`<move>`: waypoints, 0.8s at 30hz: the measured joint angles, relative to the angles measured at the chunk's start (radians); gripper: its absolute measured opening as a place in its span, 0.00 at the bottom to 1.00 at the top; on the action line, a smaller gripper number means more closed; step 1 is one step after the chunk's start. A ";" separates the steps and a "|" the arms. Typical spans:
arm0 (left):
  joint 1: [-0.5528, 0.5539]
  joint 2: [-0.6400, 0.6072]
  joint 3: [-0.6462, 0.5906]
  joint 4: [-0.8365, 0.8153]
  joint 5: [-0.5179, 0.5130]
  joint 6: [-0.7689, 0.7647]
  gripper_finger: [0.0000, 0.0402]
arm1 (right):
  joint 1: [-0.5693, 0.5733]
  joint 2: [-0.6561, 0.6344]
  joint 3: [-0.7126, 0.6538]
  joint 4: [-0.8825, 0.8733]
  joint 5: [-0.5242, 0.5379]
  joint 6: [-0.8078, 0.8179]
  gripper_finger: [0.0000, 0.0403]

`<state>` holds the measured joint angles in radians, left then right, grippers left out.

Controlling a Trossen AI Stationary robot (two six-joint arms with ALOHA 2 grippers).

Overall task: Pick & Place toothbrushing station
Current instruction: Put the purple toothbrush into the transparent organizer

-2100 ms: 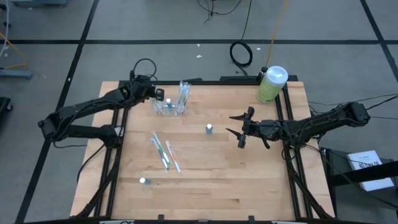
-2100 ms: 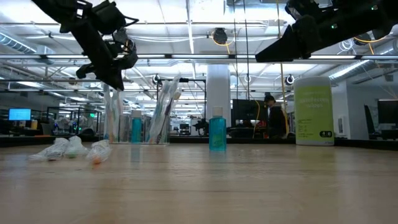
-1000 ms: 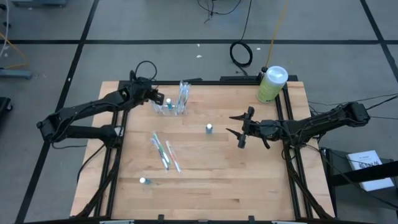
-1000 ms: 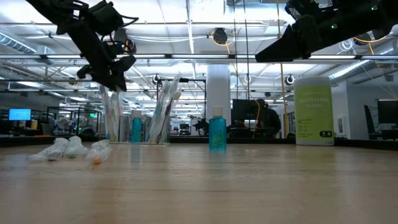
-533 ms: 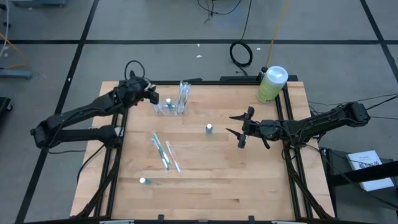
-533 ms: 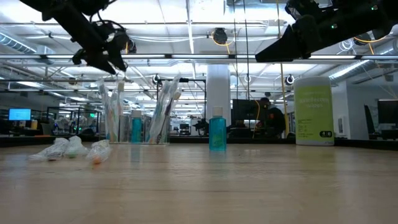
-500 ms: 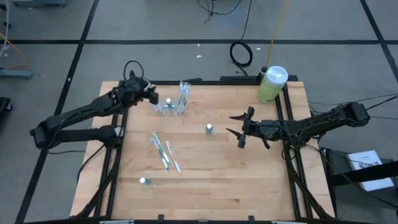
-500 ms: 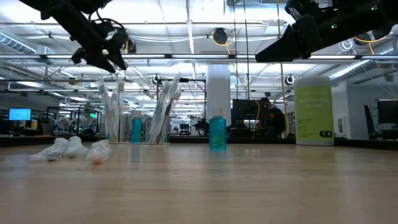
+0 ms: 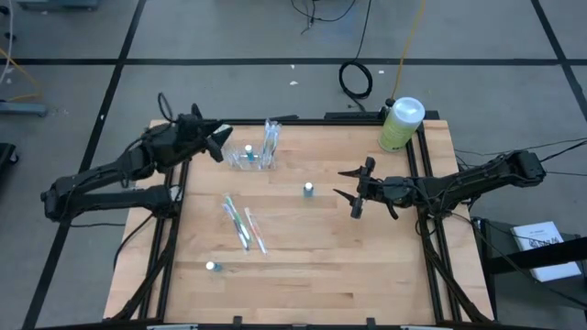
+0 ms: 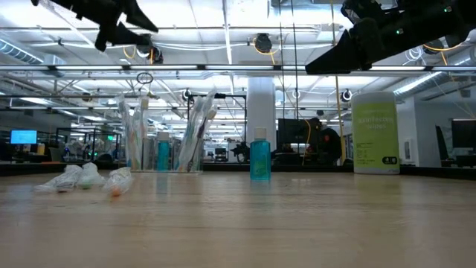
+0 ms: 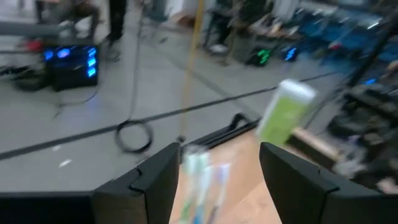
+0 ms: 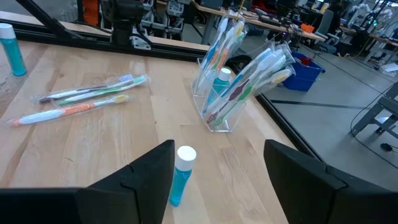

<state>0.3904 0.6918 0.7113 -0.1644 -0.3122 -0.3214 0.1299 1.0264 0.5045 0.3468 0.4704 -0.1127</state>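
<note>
The toothbrushing station (image 9: 255,152), a clear holder with toothbrushes and a small blue bottle in its compartments, stands by its base on the table's far left part; it also shows in the low view (image 10: 168,141) and the right wrist view (image 12: 231,87). My left gripper (image 9: 223,143) hovers open just left of it, well above the table (image 10: 123,26), pointing almost level at it (image 11: 217,180). My right gripper (image 9: 356,189) waits open above the table's right half (image 12: 217,180), nothing between its fingers.
A small blue bottle (image 9: 309,190) stands mid-table. Wrapped toothbrushes (image 9: 244,225) lie left of centre, and another small bottle (image 9: 211,267) sits near the front left. A large green bottle (image 9: 400,124) stands at the far right corner.
My left gripper has risen from just above the station's left compartment and drawn back toward the table's left edge. It has tipped from slanting down to nearly level, and its fingers have spread wider. The station and its brushes have stayed put.
</note>
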 joint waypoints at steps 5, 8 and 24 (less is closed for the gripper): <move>-0.071 -0.039 0.000 0.041 -0.029 0.050 0.57 | 0.000 0.000 0.000 0.000 0.000 0.036 0.60; -0.113 -0.046 0.001 0.062 -0.016 0.094 0.57 | 0.000 0.000 0.000 0.000 0.000 0.048 0.60; -0.337 -0.149 0.001 0.070 0.166 0.389 0.57 | -0.046 0.000 0.000 0.121 0.053 0.147 0.60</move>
<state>0.0538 0.5424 0.7120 -0.0942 -0.1465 0.0672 0.0838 1.0267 0.5045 0.4673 0.5232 0.0344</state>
